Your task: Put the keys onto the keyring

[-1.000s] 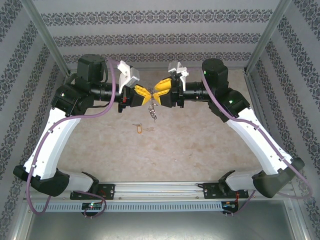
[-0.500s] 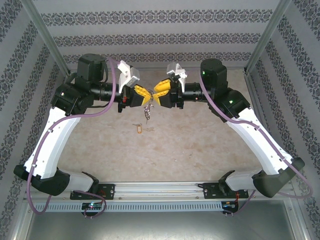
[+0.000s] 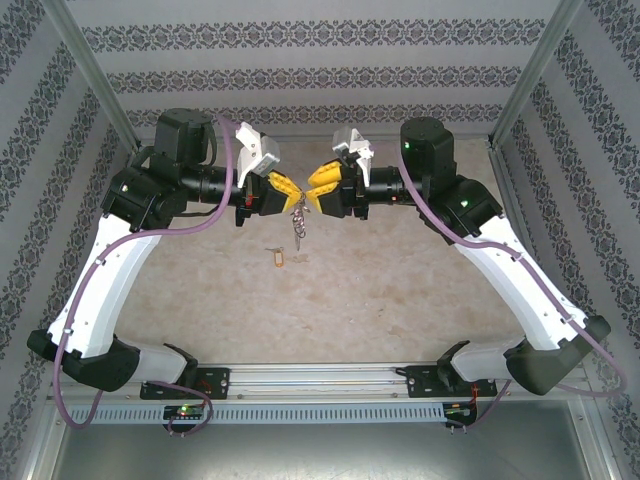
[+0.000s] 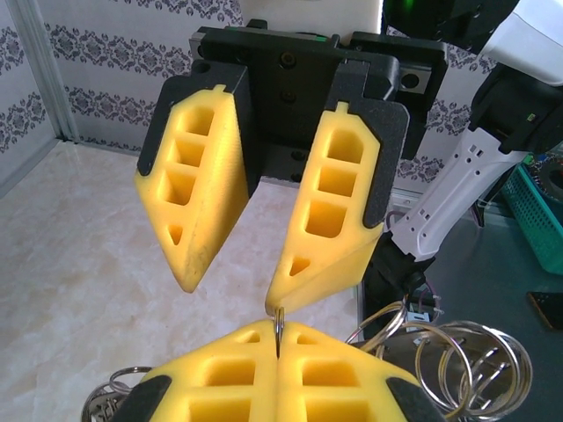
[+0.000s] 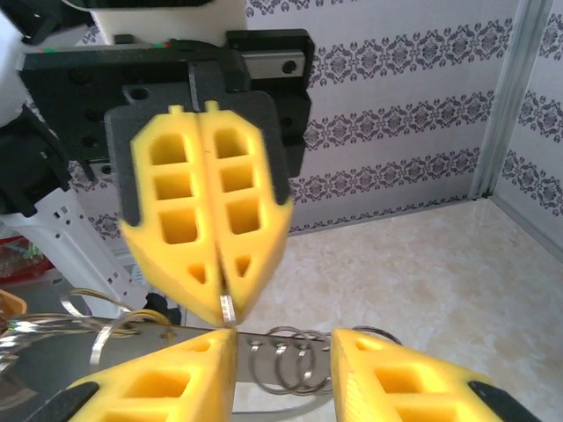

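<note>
Left claw [image 4: 278, 369]: jaws pressed together, thin metal sliver nipped at tip; keyring [image 4: 278, 327] wire, I judge. Right claw [image 4: 237, 294]: jaws part-spread, nothing between, tips just beside my left. Keys [image 3: 298, 222] dangle under both claws, above table [image 3: 400, 290]. To do well: hold left pinch firm, level; bring right onto one key, not bunch; line key hole with ring gap before pushing.

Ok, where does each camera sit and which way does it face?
Top external: above and behind the arms, looking down at the table; both arms show.
Left wrist: on the left arm, facing the open right hand; its own shut fingers at bottom.
Right wrist: on the right arm, facing the left hand; own fingers at bottom.
Shared: both wrist views see the keyring.
</note>
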